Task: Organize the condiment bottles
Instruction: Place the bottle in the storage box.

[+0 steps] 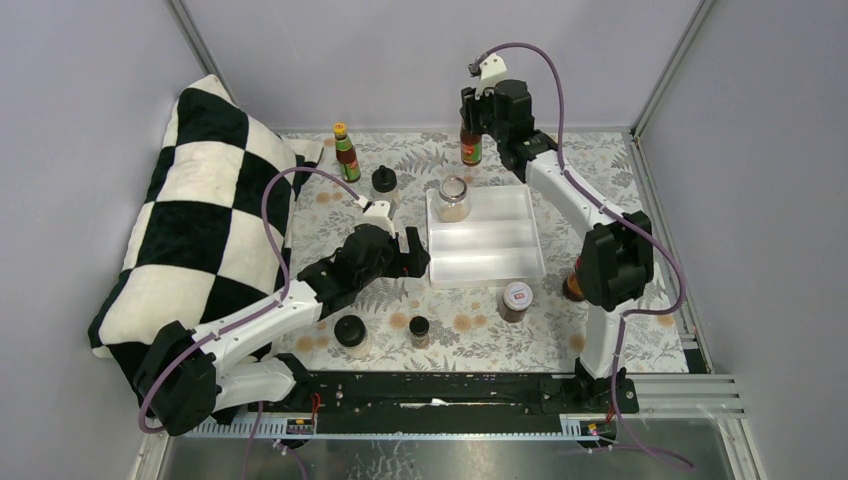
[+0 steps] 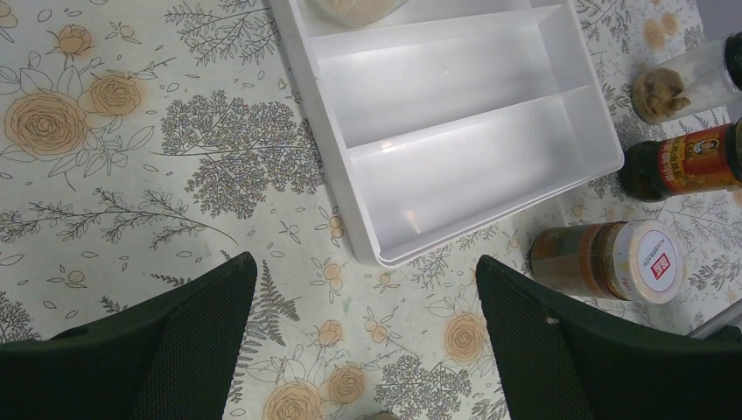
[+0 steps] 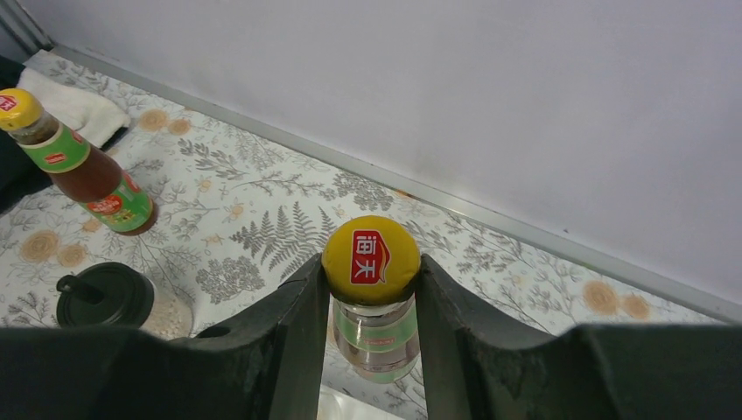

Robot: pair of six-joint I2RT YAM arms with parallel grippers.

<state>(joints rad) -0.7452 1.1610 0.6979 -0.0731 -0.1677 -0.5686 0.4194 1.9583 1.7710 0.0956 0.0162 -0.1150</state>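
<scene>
- Grey walls close in a floral-patterned tabletop, with a checkered cushion propped along its left side.
- A white tray lies mid-table, and a clear jar stands in its far left corner.
- At the far edge, the right pincer is clamped on the yellow cap of an upright sauce bottle.
- The left pincer gapes wide, holding nothing, just left of the tray.
- A second sauce bottle and a black-lidded jar stand far left.
- A white-lidded jar sits just in front of the tray.
</scene>
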